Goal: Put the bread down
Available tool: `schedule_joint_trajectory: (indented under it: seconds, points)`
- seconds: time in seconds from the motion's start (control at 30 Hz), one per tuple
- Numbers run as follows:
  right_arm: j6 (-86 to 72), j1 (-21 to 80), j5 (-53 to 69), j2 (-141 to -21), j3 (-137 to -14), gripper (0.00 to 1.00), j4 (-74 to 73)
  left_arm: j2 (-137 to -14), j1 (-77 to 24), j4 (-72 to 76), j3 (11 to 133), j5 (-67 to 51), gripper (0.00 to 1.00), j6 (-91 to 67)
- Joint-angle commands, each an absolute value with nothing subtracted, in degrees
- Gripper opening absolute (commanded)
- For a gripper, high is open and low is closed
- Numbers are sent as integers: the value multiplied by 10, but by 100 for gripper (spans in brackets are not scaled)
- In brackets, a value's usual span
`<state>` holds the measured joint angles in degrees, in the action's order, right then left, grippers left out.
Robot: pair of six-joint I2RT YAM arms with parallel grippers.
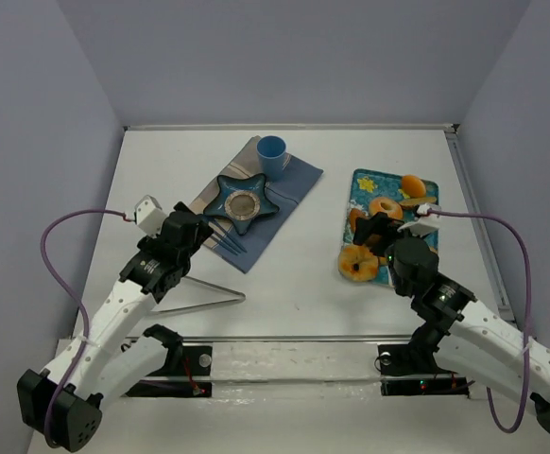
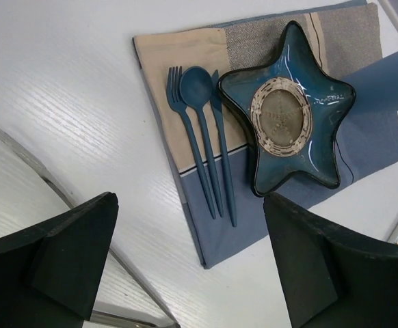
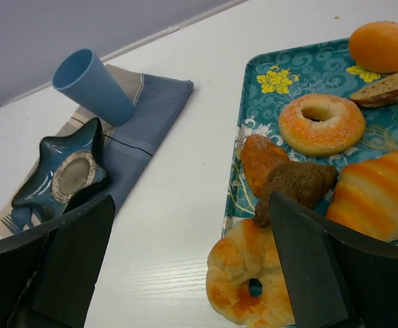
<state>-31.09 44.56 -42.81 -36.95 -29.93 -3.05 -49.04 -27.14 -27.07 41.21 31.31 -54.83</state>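
R gripper (image 3: 191,205) open, empty | bread (image 3: 298,183) on tray (image 3: 254,102), just ahead-right by its right finger, long axis approx. crosswise | L gripper (image 2: 189,205) open, well apart.

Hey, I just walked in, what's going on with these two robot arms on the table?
Nothing is being held yet. The right gripper hangs open at the left edge of the pastry tray, where the bread, a dark brown lump, lies among donuts and buns. The left gripper is open too, above the placemat that carries the star-shaped plate and the blue cutlery.
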Motion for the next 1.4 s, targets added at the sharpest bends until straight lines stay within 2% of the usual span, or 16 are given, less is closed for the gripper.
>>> schedule_joint_trajectory:
  seconds: [0.0, 0.33, 0.67, 1.03, 1.17, 1.2, 1.37]
  points:
    - [-288, 446, -419, -383, -325, 100, -12, -449, -265, -291, 410, 328, 99, -555]
    - [-236, 446, -344, -389, -313, 100, 20, -395, -265, -301, 397, 342, 99, -570]
    - [-227, 446, -304, -413, -316, 100, 25, -408, -259, -431, 369, 399, 99, -724]
    - [-221, 446, -279, -471, -332, 100, 26, -506, -129, -302, 308, 308, 99, -630]
    - [-218, 446, -291, -477, -332, 100, 25, -536, -113, -250, 294, 280, 89, -610]
    - [-218, 446, -295, -476, -331, 100, 25, -549, -112, -244, 293, 269, 83, -606]
    - [-222, 446, -308, -473, -329, 100, 25, -582, -112, -223, 288, 236, 75, -600]
